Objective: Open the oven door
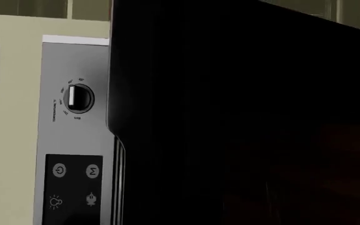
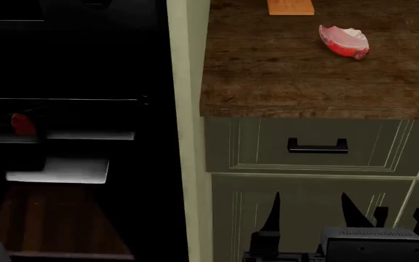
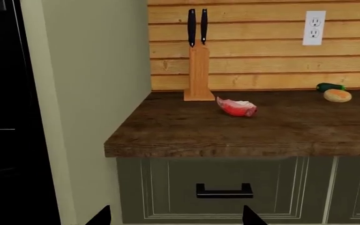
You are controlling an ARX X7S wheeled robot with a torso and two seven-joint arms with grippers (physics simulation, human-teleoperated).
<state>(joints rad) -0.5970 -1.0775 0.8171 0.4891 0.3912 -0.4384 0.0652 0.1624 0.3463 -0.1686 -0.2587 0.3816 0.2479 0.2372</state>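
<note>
The oven door [image 1: 243, 117] is a glossy black panel that fills most of the left wrist view. Its edge stands in front of the grey control panel [image 1: 73, 140], which has a knob [image 1: 77, 98]. In the head view the oven takes up the left side, with thin pale rack lines and something red inside it. None of the left gripper's fingers can be made out against the black. My right gripper [image 2: 313, 215] [image 3: 176, 218] is open and holds nothing. It hangs in front of the olive cabinet front, below the drawer handle [image 2: 317, 146].
A pale upright post [image 2: 187, 136] separates the oven from the wooden counter [image 2: 304, 71]. On the counter are a red-and-white piece of meat, a knife block [image 3: 198, 70], and vegetables [image 3: 336, 93] at the far right. A wall outlet [image 3: 314, 28] is above.
</note>
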